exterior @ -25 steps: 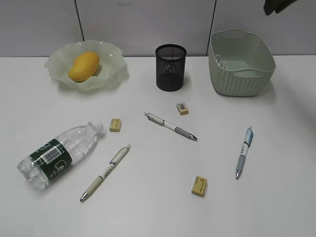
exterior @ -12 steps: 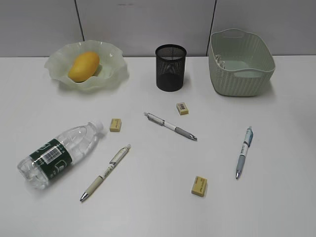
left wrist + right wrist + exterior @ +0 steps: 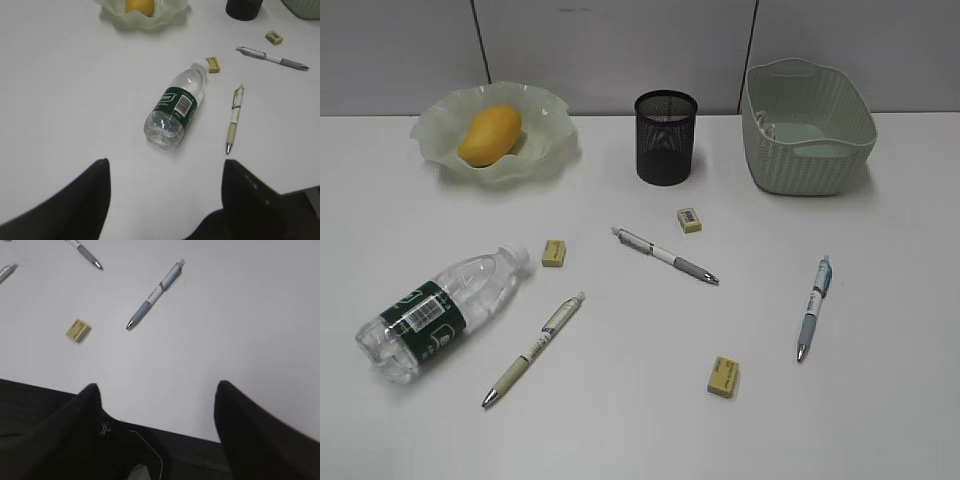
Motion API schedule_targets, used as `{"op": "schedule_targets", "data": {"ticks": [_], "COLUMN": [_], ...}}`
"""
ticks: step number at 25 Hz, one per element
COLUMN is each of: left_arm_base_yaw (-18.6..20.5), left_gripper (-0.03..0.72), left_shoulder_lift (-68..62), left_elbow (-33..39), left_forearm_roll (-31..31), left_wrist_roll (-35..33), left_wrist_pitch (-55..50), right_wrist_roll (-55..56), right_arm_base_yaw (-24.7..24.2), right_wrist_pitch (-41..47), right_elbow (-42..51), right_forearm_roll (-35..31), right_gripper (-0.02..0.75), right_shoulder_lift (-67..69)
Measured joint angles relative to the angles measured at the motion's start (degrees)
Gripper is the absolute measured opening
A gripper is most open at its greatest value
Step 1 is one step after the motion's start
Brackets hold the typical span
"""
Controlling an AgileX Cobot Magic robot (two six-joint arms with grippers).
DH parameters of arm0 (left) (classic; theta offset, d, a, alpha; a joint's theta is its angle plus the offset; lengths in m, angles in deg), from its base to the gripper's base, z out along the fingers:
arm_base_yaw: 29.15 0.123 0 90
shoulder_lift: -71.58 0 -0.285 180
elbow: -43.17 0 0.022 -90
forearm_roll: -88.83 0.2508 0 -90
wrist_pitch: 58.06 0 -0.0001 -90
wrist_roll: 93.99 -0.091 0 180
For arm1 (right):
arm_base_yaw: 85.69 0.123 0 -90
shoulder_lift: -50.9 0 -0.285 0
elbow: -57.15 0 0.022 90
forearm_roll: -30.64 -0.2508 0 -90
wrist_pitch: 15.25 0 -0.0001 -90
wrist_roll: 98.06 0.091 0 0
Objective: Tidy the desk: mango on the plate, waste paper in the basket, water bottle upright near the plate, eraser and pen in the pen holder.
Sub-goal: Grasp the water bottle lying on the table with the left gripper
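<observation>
- Left tool (image 3: 162, 200): empty, fingers spread wide, hanging above the bench (image 3: 65, 100). Water bottle (image 3: 176, 111) lies on its side straight ahead of it, base toward the tool, white cap pointing away.
- Right tool (image 3: 157, 427): also wide and empty, back near the bench edge. Blue pen (image 3: 154, 294) lies ahead of it; a yellow eraser (image 3: 78, 331) ahead and to its left.
- Mango (image 3: 489, 134) sits in the wavy green plate (image 3: 550, 125), far beyond the left tool. That step looks done.
- Woven basket (image 3: 807, 150) at the far right; something pale shows inside, likely the waste paper, too small to confirm.
- Mesh pen holder (image 3: 666, 137) stands between plate and basket. Loose on the bench: cream pen (image 3: 234, 118) just right of the bottle, grey-grip pen (image 3: 665, 256) mid-bench, plus two more erasers, one (image 3: 213, 64) touching or nearly touching the bottle cap, one (image 3: 690, 220) near the holder.
- Bottle handling, as judged: clear thin plastic, looks empty or nearly so, so light; round and slick, liable to roll when nudged. Best held across the labelled waist, where the wall is stiffer; squeeze gently, it will dent.
- Pens: stiff, thin, low on the bench; pinch across the barrel mid-length. Erasers: small, grippy, slightly soft; take across the short sides.
</observation>
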Motion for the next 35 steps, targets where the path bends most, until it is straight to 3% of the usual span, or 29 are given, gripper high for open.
{"op": "schedule_targets", "data": {"ticks": [2,5,14,24,29,35], "left_arm_base_yaw": [0.0,0.0,-6.9,-15.4,-15.8,-15.8], "left_gripper": [0.540,0.581,0.617,0.620,0.680,0.692], "left_shoulder_lift": [-3.4,-10.2,-36.7,-68.6,-80.9,-91.6], "left_elbow": [-0.8,-1.6,-8.9,-21.5,-25.3,-31.1], "left_forearm_roll": [0.0,-0.1,-0.3,2.5,6.0,7.6], "left_wrist_roll": [-0.7,-2.5,-10.3,-16.0,-16.3,-16.4], "left_wrist_pitch": [2.5,6.8,11.6,10.5,10.0,8.2], "right_wrist_roll": [0.0,0.0,-0.6,-0.8,-0.8,-0.8], "right_arm_base_yaw": [0.0,0.0,0.0,0.0,0.0,0.0], "right_wrist_pitch": [-0.7,-0.7,3.0,-0.8,-1.3,-1.6], "right_elbow": [4.6,10.3,18.5,20.6,20.6,20.6], "right_forearm_roll": [-1.7,-2.5,1.9,5.1,5.1,5.4], "right_gripper": [0.566,0.638,0.635,0.594,0.594,0.593], "right_shoulder_lift": [-5.4,-13.4,-32.1,-34.2,-34.2,-34.2]}}
